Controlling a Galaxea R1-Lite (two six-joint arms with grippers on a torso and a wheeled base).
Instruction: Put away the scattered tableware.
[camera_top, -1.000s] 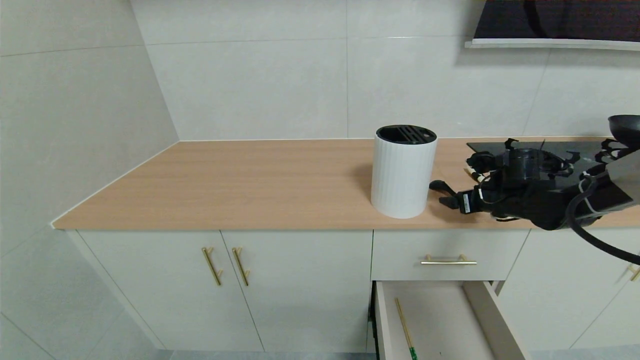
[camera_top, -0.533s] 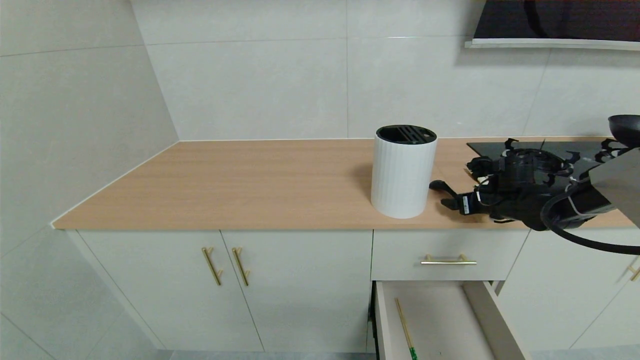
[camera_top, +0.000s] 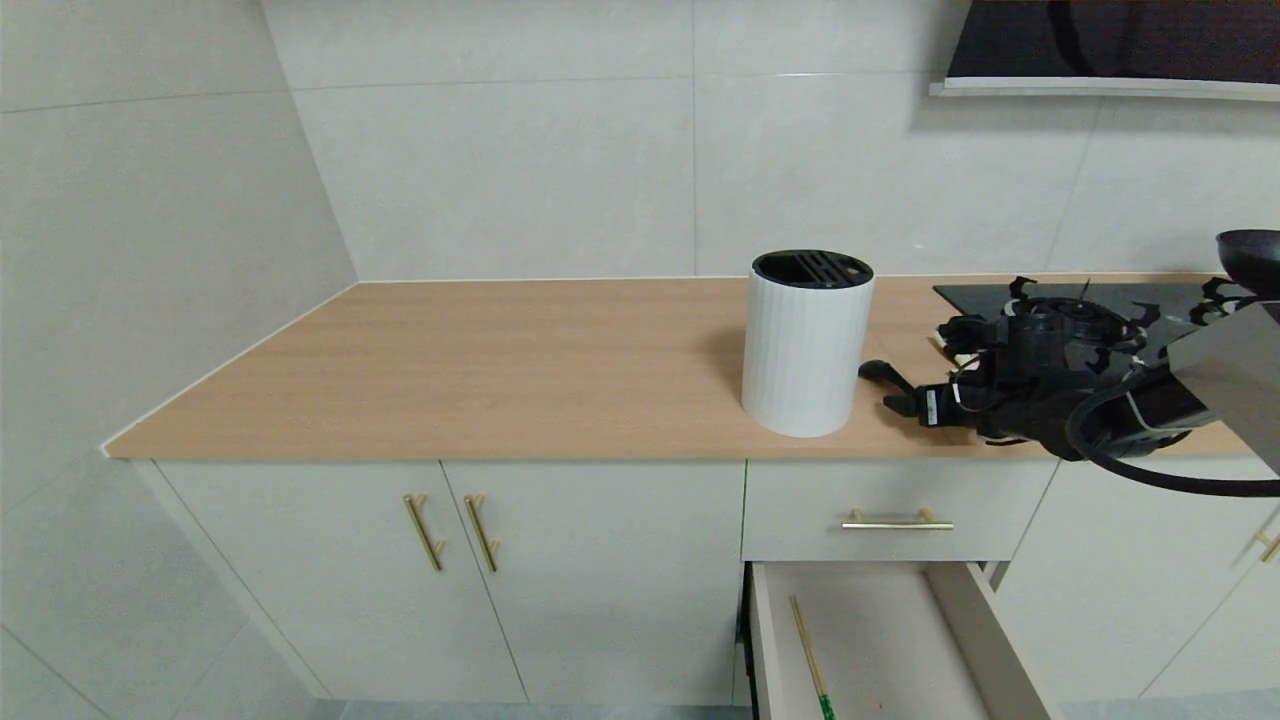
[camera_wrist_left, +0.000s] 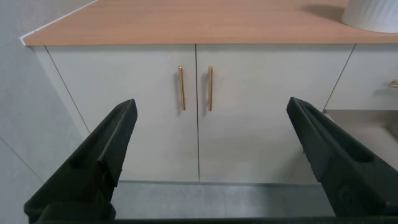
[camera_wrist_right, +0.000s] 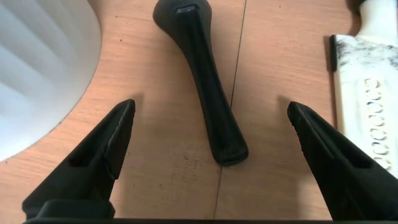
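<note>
A black utensil handle (camera_wrist_right: 205, 87) lies on the wooden counter (camera_top: 500, 360) just right of the white ribbed holder (camera_top: 806, 350) with a black slotted top. My right gripper (camera_wrist_right: 210, 118) is open low over the counter, one finger on each side of that handle and apart from it; in the head view the right gripper (camera_top: 905, 398) sits beside the holder's base. A white knife (camera_wrist_right: 367, 106) with holes in its blade lies beside the handle. My left gripper (camera_wrist_left: 211, 112) is open in front of the cabinet doors, with nothing in it.
Below the counter a drawer (camera_top: 765, 640) stands pulled out with a green-tipped chopstick (camera_top: 808, 655) inside. A gas hob (camera_top: 1090, 300) and a dark pan (camera_top: 1250, 255) lie at the far right. Cabinet doors with gold handles (camera_wrist_left: 194, 87) face the left gripper. The counter's left half is bare.
The right arm's rear part has shifted slightly, while its gripper stays almost in place, open by the black handle. Holder, knife and drawer are unmoved.
</note>
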